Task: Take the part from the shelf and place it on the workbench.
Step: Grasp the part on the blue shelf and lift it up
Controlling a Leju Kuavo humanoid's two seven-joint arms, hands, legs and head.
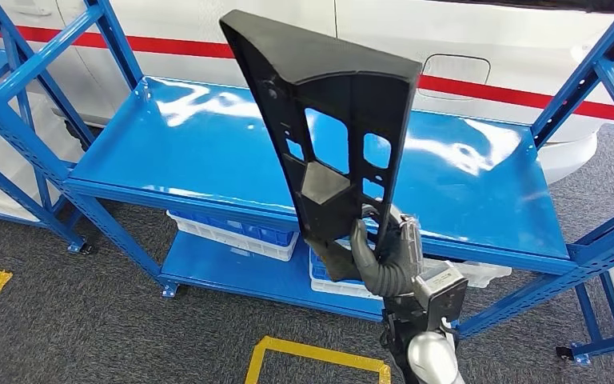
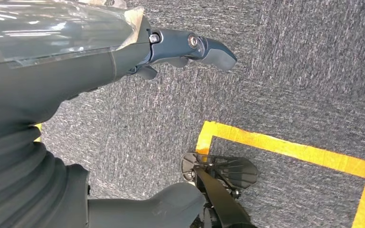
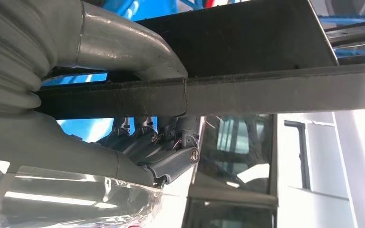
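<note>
A long black plastic part (image 1: 332, 136) with several cut-outs stands upright in front of the blue shelf (image 1: 168, 152). My right hand (image 1: 385, 258) grips its narrow lower end, fingers through an opening. In the right wrist view the thumb (image 3: 123, 42) and fingers (image 3: 157, 142) clamp the part's edge (image 3: 266, 90). My left hand (image 2: 123, 61) hangs over the grey carpet, fingers apart and holding nothing.
The shelf's top board is bare and glossy. White crates (image 1: 232, 236) sit on its lower board. Blue uprights (image 1: 600, 80) flank both sides. Yellow tape (image 1: 320, 356) marks the carpet. A white vehicle with a red stripe (image 1: 488, 88) stands behind.
</note>
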